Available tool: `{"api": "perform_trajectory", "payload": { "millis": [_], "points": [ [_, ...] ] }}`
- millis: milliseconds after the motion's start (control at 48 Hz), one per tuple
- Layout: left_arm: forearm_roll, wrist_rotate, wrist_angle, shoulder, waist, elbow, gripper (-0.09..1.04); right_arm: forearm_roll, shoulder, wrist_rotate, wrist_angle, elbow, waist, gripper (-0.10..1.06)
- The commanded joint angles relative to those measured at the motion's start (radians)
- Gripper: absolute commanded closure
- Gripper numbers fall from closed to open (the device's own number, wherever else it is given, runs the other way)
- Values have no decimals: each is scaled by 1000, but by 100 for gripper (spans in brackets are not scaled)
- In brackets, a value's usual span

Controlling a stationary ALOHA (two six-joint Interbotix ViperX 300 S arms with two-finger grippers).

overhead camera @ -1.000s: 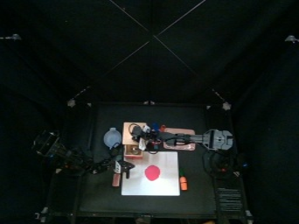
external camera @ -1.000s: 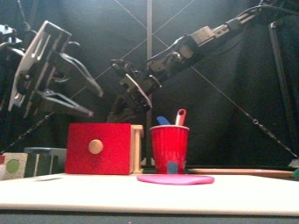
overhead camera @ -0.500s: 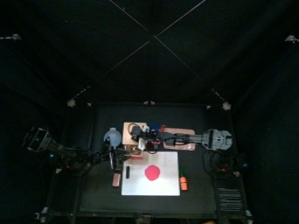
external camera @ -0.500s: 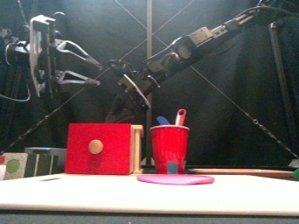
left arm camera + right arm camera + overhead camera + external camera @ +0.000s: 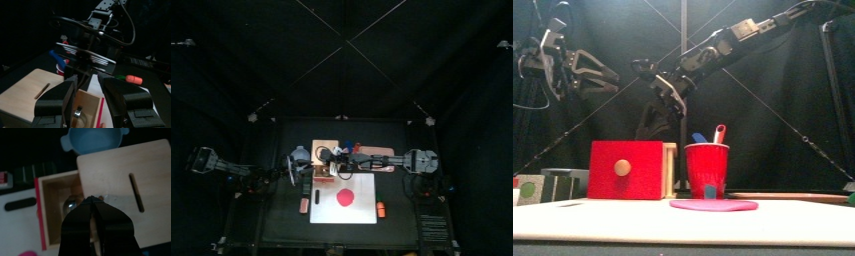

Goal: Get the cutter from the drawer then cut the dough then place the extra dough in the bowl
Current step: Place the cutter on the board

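Cutter (image 5: 70, 204): lies in the open drawer (image 5: 59, 190) of the box (image 5: 120, 173), close to the right gripper's tips.
Right gripper (image 5: 91, 202): above the drawer, jaws together, nothing seen between them. Contact with the cutter cannot be told.
Left gripper (image 5: 88, 84): jaws apart, empty, raised at the table's left side.
Handling: judged light, rigid and smooth. The metal ring is likely to slip between the jaws.
Hold point: the wire handle, pinched at mid-span so the ring hangs level.
Caution: the drawer walls sit close, so descend straight.
Dough (image 5: 345, 197): flat on the board (image 5: 323, 212), uncut; judged soft.
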State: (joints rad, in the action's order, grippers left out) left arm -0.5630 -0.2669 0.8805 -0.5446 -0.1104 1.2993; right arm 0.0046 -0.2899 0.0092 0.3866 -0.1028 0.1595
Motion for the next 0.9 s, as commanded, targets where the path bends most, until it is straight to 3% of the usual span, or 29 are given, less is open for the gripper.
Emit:
{"api": "perform_trajectory", "payload": {
  "millis": [21, 167, 292, 646, 896],
  "points": [
    [6, -43, 6, -44, 17, 12, 17, 0, 74, -3, 8, 23, -20, 93],
    [6, -87, 6, -101, 31, 34, 17, 6, 94, 0, 34, 38, -38, 91],
    [25, -107, 5, -126, 48, 44, 17, 5, 92, 0, 78, 66, -55, 82],
    [48, -121, -3, -129, 61, 64, 17, -25, 32, 26, 268, 184, -89, 26],
    [86, -124, -46, -129, 52, 69, 17, -141, -40, 103, 390, 268, -97, 23]
  ]
}}
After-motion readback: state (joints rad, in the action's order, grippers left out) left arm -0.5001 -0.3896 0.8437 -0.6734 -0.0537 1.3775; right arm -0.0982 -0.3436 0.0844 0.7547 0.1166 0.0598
